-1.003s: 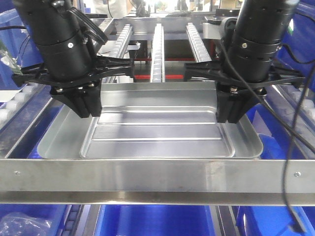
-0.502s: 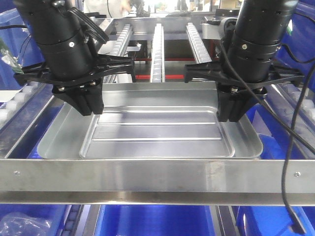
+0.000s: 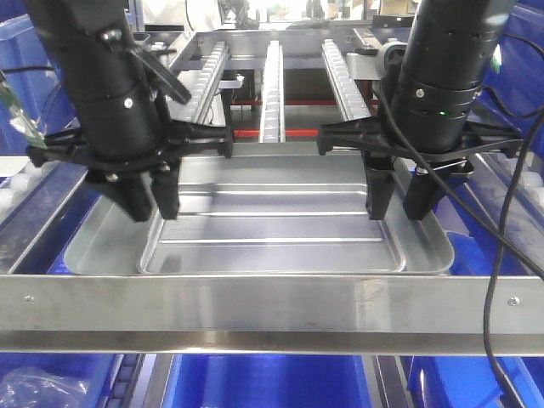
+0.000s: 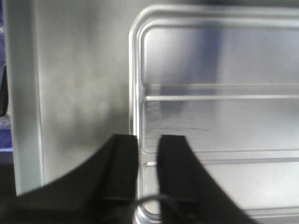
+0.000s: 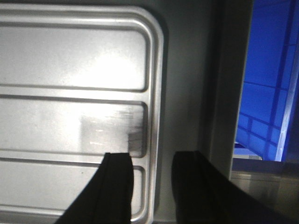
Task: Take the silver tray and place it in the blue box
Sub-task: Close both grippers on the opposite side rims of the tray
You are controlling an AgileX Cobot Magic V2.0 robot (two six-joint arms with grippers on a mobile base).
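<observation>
1. The tray [image 3: 272,229] lies flat in the middle of the rack. It sits just behind the near metal bar [image 3: 272,302] and in front of the roller rails [image 3: 272,85] at the far end.
2. It is outside the box [image 3: 263,382]. Blue plastic of the box shows below the bar, and in the right wrist view blue shows past the tray's right edge [image 5: 264,93].
3. The left gripper [image 3: 151,202] points down over the tray's left side. Its fingers are only slightly parted.
4. In the left wrist view, the left gripper [image 4: 148,175] has its narrow gap over the step between the sloping rim and the recessed centre of the tray [image 4: 224,126]. One finger is over the rim and the other over the centre. It holds nothing, and we cannot tell whether the tips touch the metal.
5. The right gripper [image 3: 399,197] points down over the tray's right side, its fingers plainly spread wider than the left pair.
6. In the right wrist view, the right gripper [image 5: 154,189] straddles the right-hand step of the tray [image 5: 70,60]. The left finger is over the centre and the right finger over the rim. It grips nothing.
7. Both long ridges run left to right across the centre between the two grippers.
8. A black cable [image 3: 501,280] hangs from the right arm down across the near bar.
</observation>
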